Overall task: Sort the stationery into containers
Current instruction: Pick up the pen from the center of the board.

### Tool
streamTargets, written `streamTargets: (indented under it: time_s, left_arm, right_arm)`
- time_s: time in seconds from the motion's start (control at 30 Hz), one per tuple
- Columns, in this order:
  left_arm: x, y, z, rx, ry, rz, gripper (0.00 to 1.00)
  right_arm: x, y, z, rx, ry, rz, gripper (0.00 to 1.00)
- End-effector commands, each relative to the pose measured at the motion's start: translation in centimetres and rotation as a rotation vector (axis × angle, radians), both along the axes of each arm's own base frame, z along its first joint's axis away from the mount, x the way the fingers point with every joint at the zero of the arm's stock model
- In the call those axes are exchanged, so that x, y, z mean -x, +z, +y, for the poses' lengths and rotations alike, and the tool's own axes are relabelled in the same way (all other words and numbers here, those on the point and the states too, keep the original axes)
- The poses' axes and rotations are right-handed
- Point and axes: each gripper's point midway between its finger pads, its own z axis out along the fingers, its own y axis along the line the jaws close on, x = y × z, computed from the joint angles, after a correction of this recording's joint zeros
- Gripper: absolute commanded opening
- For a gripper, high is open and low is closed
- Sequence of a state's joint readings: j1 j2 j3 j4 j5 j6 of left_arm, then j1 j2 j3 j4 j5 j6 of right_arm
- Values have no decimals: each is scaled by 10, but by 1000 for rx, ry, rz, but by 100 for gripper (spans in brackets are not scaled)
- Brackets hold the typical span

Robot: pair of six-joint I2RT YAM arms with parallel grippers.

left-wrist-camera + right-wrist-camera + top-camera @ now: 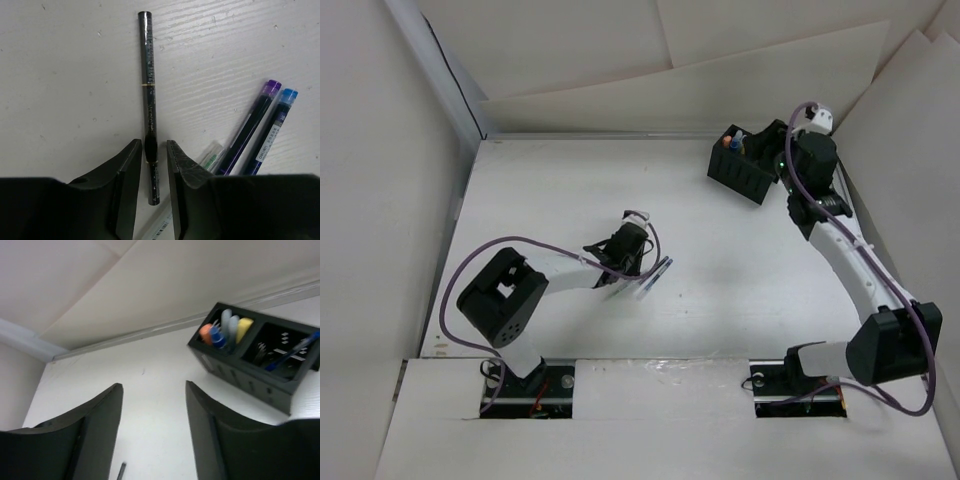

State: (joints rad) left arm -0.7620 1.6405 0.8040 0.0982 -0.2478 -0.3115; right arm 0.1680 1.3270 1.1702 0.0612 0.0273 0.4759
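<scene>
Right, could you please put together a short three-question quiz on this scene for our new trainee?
1. True or false: the right gripper holds a pen.
2. Which pen lies between the left gripper's fingers? A) purple-capped pen B) thin black pen C) blue-capped pen
3. How many compartments does the black organiser have?

Key: 1 false, its fingers are apart with nothing between them; 2 B; 3 two.
</scene>
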Motion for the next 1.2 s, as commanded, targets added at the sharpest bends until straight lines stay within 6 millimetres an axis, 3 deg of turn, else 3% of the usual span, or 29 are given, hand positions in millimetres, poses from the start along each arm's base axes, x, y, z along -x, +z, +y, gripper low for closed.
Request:
streamTargets:
  time_s: [0.0,0.03,0.13,0.27,0.33,0.37,0.43,0.5,0.73,0.8,0.93,1.0,1.03,1.17]
  left_arm:
    - [3,-5,3,-24,5,31,23]
    - [1,-1,1,-17,5,24,21]
    - [-3,2,0,-16,12,11,16]
    - [-8,8,3,-28,32,-13,10]
    - [-11,17,4,-23,45,-38,8]
    - [-11,17,4,-17,51,-36,6]
    - [-11,21,3,-8,52,-45,2]
    - [-14,37,0,33,59,-77,0]
    - [-7,80,-11,191,16,-154,0]
    - [-3,100,-21,286,-21,-186,0]
    - [8,113,-30,378,-77,-199,0]
    - [9,115,-31,389,-85,-203,0]
    - [11,115,-32,394,-93,-198,0]
    - [14,118,-34,413,-110,-201,0]
  right_arm:
    - [16,1,39,-18,139,-20,57]
    - [18,2,47,-28,164,-18,47]
    - [24,-28,81,-36,281,46,26]
    - [32,-63,121,-33,414,120,22]
    - [38,-71,139,-36,485,137,25]
    - [36,-83,142,-34,496,165,34]
    - [42,-87,153,-34,534,176,46]
    - [42,-95,158,-38,563,192,62]
    - [53,-118,181,-42,660,246,84]
    - [60,-128,194,-39,698,273,87]
    - [65,-144,217,-52,744,302,87]
    - [67,-149,224,-61,762,319,88]
    - [66,-142,227,-65,774,299,88]
    - [72,-146,242,-90,833,297,80]
